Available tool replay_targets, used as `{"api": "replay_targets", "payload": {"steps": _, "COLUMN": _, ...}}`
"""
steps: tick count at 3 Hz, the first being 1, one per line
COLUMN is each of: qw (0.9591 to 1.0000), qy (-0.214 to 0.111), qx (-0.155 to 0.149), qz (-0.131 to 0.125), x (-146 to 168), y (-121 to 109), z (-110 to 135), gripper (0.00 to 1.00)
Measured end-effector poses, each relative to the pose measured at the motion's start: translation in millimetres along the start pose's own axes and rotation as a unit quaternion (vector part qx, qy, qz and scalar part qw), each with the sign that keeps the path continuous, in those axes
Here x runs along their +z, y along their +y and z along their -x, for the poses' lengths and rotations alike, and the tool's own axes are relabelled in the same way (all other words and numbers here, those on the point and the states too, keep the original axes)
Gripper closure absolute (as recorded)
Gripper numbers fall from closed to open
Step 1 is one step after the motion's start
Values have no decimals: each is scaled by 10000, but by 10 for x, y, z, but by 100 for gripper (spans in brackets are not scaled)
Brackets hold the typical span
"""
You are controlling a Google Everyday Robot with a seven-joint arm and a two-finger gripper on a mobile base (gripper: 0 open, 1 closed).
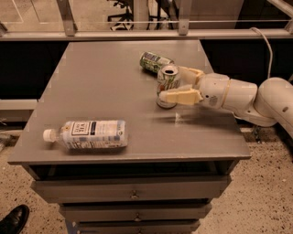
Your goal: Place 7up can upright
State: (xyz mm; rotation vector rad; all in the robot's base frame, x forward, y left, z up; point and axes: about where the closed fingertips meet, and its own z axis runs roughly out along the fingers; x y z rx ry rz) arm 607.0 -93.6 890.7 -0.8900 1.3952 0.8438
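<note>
Surface (91,82): arm (238,93) reaches in from right. Bottle (89,135) lies near-left, well apart. Gripper (174,86) right of centre, jaws open at 7up can (167,81); can upright, base on surface, prob. just released. Dark green can (154,61) lies just beyond.

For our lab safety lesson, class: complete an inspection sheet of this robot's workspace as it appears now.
Surface: grey table, drawers beneath.
Job's things: 7up can upright, right of centre.
Clutter: green can lying behind it; plastic bottle on its side, front left.
Grippers: hand open at 7up can, reaching from the right.
Cables: grey cable behind the arm.
Surroundings: rail, office chairs behind; shoe on floor.
</note>
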Motion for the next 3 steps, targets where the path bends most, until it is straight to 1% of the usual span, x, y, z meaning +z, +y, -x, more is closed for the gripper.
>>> {"api": "replay_targets", "payload": {"steps": 1, "qw": 9999, "qy": 34, "qx": -34, "qz": -110, "x": -149, "y": 4, "z": 3, "gripper": 0}}
{"api": "replay_targets", "payload": {"steps": 2, "qw": 9990, "qy": 370, "qx": -228, "qz": -124, "x": -285, "y": -55, "z": 181, "gripper": 0}}
{"api": "replay_targets", "payload": {"steps": 3, "qw": 9955, "qy": 778, "qx": -442, "qz": -311, "x": -591, "y": -171, "z": 536, "gripper": 0}}
